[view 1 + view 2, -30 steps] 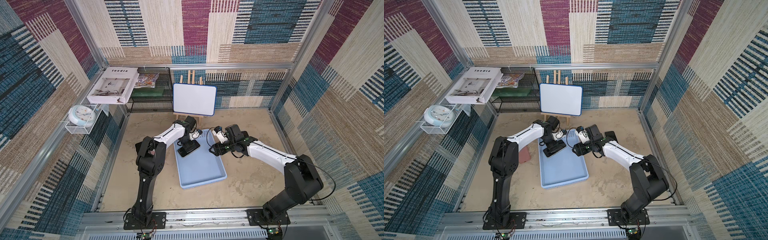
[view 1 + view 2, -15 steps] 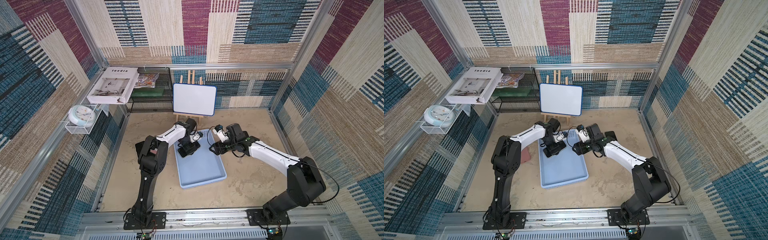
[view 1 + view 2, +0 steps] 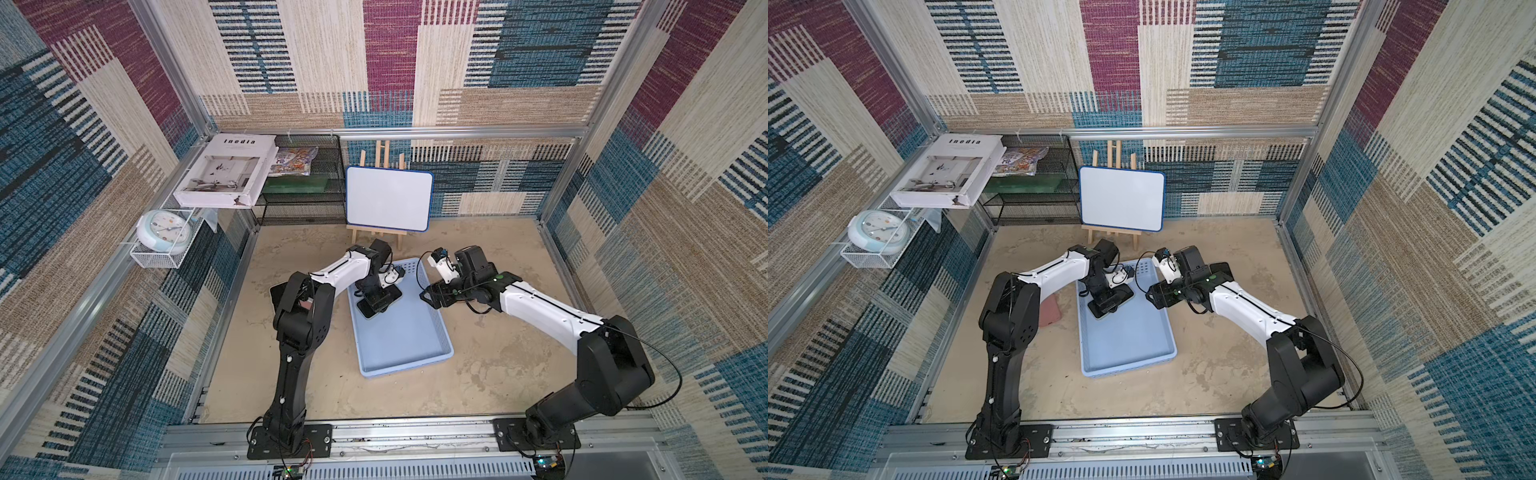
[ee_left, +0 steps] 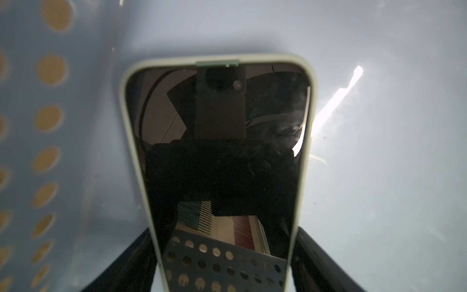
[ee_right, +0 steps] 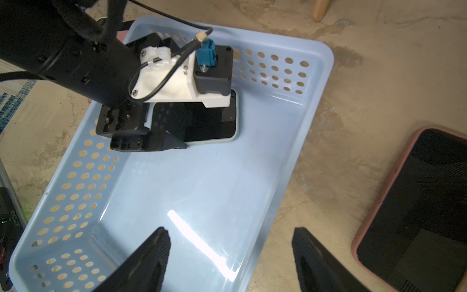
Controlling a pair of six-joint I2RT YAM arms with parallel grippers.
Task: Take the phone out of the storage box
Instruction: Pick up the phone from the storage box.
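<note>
Inside the pale blue perforated plastic storage box (image 5: 316,75), by its wall: flat dark-screened phone (image 4: 219,151) in a pale case | grasp step: left pincer (image 4: 225,231) straddles it, clamped or not we cannot tell | right pincer (image 5: 230,231) open above the box's rim | next, we judge: pinch, lift clear.

L claw (image 3: 376,300) down, grip unclear; R claw (image 3: 428,296) hovering, jaws apart.

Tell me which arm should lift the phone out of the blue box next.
Left. The left claw straddles the phone lying in the storage box, one finger beside each long edge. The right claw hangs open and empty at the box's rim, apart from the phone.
</note>
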